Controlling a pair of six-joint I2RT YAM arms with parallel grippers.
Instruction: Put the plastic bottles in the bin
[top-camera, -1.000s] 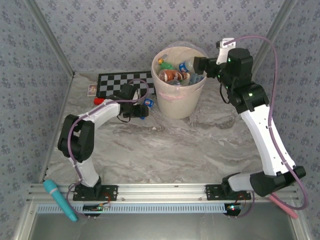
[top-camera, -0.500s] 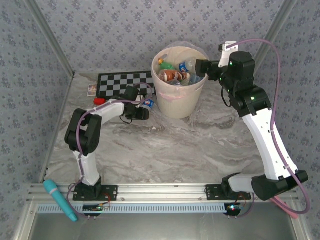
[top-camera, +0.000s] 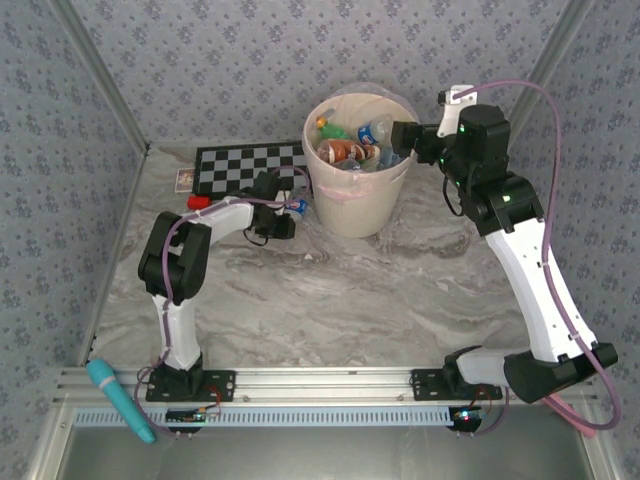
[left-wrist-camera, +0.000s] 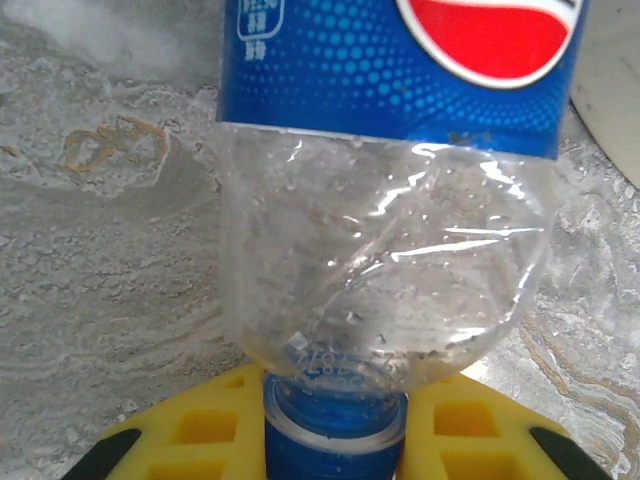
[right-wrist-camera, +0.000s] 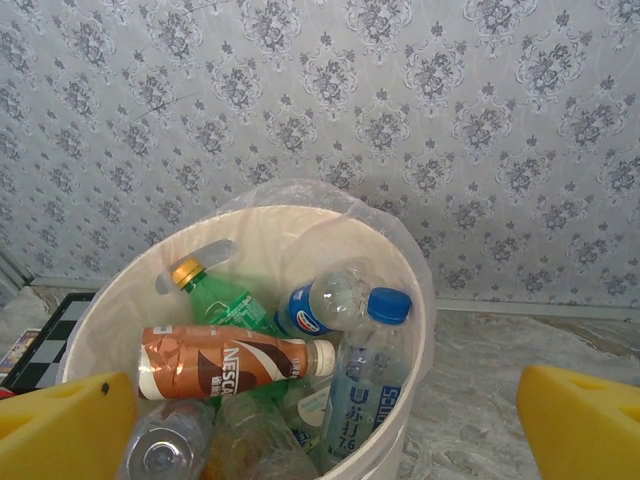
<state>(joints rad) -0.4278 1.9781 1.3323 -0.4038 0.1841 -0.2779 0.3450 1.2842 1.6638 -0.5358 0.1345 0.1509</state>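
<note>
A clear plastic bottle (left-wrist-camera: 380, 260) with a blue label lies on the marble table just left of the bin (top-camera: 358, 215). My left gripper (left-wrist-camera: 335, 425) is shut on its blue cap, a yellow finger on each side. From above, that bottle (top-camera: 296, 206) lies against the left gripper (top-camera: 281, 217) beside the cream bin wall. The right gripper (top-camera: 400, 134) hovers open over the bin's right rim, its yellow fingertips (right-wrist-camera: 60, 425) wide apart and holding nothing. Inside the bin (right-wrist-camera: 250, 215) lie several bottles: a green one (right-wrist-camera: 225, 300), a brown-labelled one (right-wrist-camera: 225, 365) and a blue-capped one (right-wrist-camera: 365, 390).
A chessboard (top-camera: 245, 165) lies behind the left arm, with a small red block (top-camera: 198, 201) and a card (top-camera: 184, 179) at its left. A teal tool (top-camera: 118, 398) rests at the near left rail. Patterned walls close in three sides.
My left gripper has come down to the bottle beside the bin and closed on its cap. The right arm has barely shifted and stays open.
</note>
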